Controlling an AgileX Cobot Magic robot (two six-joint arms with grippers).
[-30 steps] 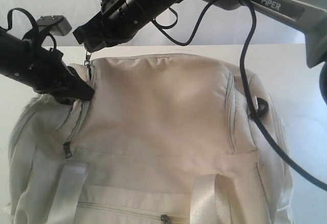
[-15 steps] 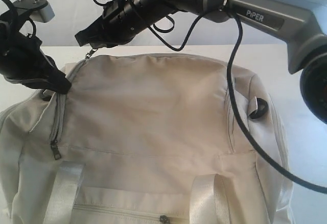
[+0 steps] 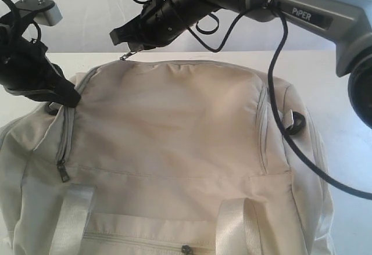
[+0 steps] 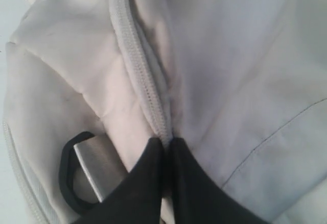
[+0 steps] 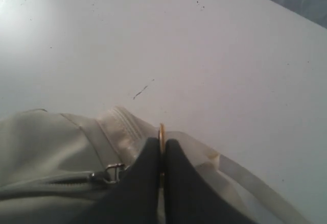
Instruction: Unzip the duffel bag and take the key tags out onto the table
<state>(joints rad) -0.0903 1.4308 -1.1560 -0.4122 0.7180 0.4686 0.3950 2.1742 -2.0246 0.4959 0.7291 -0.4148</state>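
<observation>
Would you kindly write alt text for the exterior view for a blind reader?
A cream duffel bag lies on a white table; the right gripper pinches a zipper pull at its far edge, while the left gripper clamps its zipper seam.

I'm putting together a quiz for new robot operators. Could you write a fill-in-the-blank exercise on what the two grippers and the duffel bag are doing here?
1. The left gripper and the right gripper are both ____.
2. The right gripper holds the zipper pull; the left gripper pinches the duffel bag at its zipper seam, beside a black ____.
3. The duffel bag lies on a white ____.
4. No ____ are visible in any view.
Missing words: shut; D-ring; table; key tags.
</observation>
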